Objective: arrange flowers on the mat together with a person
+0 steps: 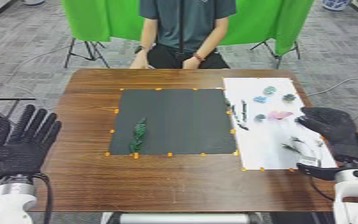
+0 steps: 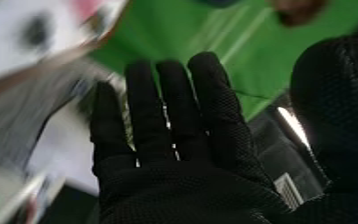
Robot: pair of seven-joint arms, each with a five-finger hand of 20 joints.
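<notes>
My left hand, beside the table's left edge, has straight fingers, spread and pointing away from me. My right hand is at the right side of the white sheet; in the right wrist view, that hand shows straight fingers with narrow gaps and the thumb well apart, pinching nothing. Nearer me than the right fingertips are dark sprigs on the sheet. To the right of the left fingers, well apart, a green sprig lies lengthwise on the dark mat. Just beside the right fingertips is a pink flower; whether they touch, I cannot tell. Left of it are a small dark flower and, farther left, slender stems. Beyond the fingertips lie a blue flower, a dark green flower and, farthest, a pale green one.
</notes>
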